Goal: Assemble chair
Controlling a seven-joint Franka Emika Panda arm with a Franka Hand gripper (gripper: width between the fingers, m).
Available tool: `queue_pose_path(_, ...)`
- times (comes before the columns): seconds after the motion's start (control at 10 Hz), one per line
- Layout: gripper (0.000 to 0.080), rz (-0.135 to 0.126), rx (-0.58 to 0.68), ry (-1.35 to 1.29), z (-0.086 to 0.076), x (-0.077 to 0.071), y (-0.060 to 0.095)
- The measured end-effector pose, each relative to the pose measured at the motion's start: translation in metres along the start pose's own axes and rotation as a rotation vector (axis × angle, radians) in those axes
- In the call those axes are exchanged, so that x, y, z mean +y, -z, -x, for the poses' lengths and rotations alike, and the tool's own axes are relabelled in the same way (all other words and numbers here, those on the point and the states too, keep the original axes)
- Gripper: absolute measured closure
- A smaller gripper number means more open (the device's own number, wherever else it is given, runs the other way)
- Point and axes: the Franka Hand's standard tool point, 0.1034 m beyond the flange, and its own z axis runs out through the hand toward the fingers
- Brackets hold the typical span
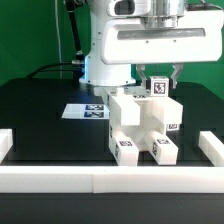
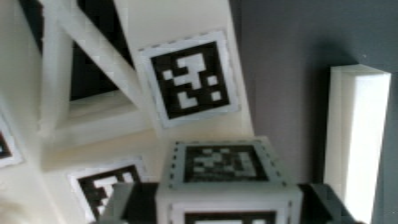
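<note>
The gripper (image 1: 158,81) is clenched on a small tagged block (image 1: 158,90) at the top of the chair (image 1: 138,128). The chair is set mid-table (image 1: 35,115), behind the wall (image 1: 110,181). The marker board (image 1: 86,110) is laid near it, toward the exterior view's left.

Bright, even light; the chair (image 2: 187,80) looks soft up close.
</note>
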Motion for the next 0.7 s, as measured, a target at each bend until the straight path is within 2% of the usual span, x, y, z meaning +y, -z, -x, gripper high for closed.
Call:
queue_pose_path(0.3, 0.0518, -0.001, 0.000, -0.307, 0.0001, -0.0005, -0.0001)
queue_pose_path(0.7, 0.0518, -0.003, -0.001, -0.586, 0.0003, -0.0013, -0.0003)
